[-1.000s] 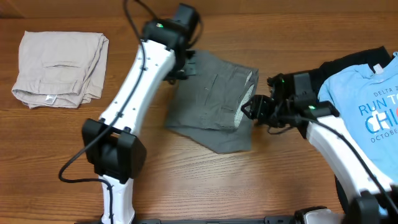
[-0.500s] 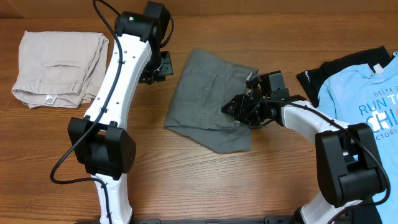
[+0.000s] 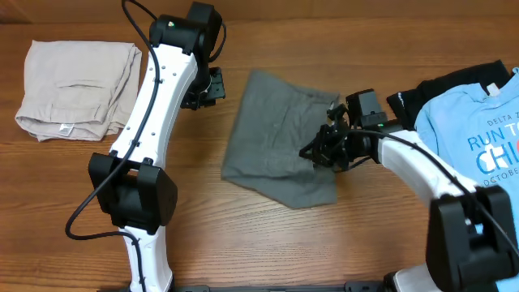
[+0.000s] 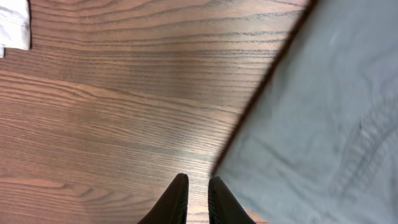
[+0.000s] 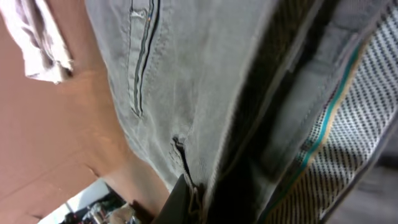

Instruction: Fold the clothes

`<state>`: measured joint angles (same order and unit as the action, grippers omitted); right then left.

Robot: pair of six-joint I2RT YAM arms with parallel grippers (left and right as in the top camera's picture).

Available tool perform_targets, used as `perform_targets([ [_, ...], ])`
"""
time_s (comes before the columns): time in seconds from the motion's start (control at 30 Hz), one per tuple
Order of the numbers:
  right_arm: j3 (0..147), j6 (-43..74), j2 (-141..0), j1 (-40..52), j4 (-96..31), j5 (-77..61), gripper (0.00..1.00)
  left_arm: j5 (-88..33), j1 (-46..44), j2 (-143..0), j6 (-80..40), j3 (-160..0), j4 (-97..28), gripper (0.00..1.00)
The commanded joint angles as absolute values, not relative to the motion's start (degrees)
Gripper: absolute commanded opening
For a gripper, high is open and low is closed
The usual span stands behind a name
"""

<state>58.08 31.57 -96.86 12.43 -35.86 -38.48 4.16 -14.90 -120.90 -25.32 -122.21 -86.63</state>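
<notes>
Overhead, we see that the right gripper [image 3: 323, 152] has clamped down within the last second. Its jaws, half spread a moment ago, are now fully closed on the right-hand edge of the mid-grey woven shorts [image 3: 276, 150], where the waistband lies. The right wrist view agrees: grey cloth [image 5: 205, 81] and dotted waistband lining fill the frame right against the fingers. The shorts have also slid a little toward that arm.

The left gripper [image 3: 204, 88] has pulled clear and hangs just beyond the upper-left corner of the shorts, jaws all but closed with a sliver between them and nothing held. In the left wrist view bare wood lies under it, with the grey edge just beside.

We judge the grasp for dragging the shorts to the right is made, on one side only. The shorts lie as a rough slab mid-table, not yet finished.

For room, the brown wooden table [image 3: 243, 243] is bare on the near side of the shorts. It is also bare to their left as far as the folded pale beige shorts [image 3: 77, 85], which lie well apart. To the right of the shorts, the light blue printed T-shirt [image 3: 474, 138] on black cloth [image 3: 405, 101] lies near — behind the right arm — so a leftward fold has the freer path.
</notes>
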Motion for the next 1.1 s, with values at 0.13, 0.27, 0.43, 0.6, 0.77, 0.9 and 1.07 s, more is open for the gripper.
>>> perform_targets([
  [0.13,55.79,31.14,-94.63,13.10,-41.80,-24.29,0.04,5.13,-15.03,-120.97,-24.40,-122.04,-85.97,0.16],
  [0.27,51.77,31.55,-94.63,13.10,-41.10,-18.94,0.04,5.10,-15.03,-120.97,-24.40,-122.04,-85.47,0.17],
  [0.43,50.63,31.57,-94.63,13.10,-43.99,-12.21,0.04,5.13,-15.03,-120.97,-24.40,-122.04,-85.43,0.18],
  [0.6,50.61,31.57,-94.63,13.13,-44.56,-12.01,0.15,5.10,-15.03,-120.97,-24.40,-122.04,-85.47,0.19],
  [0.77,55.88,29.98,-93.91,11.90,-50.89,-14.31,0.41,5.10,-15.03,-120.97,-24.40,-122.04,-85.45,0.21],
  [0.9,71.72,24.88,-90.65,10.46,-61.76,-14.11,0.55,5.06,-15.03,-120.97,-24.40,-122.04,-85.41,0.24],
  [1.07,78.91,23.55,-90.61,10.13,-60.16,-13.19,0.25,1.10,-15.05,-120.97,-24.12,-122.04,-85.41,0.08],
])
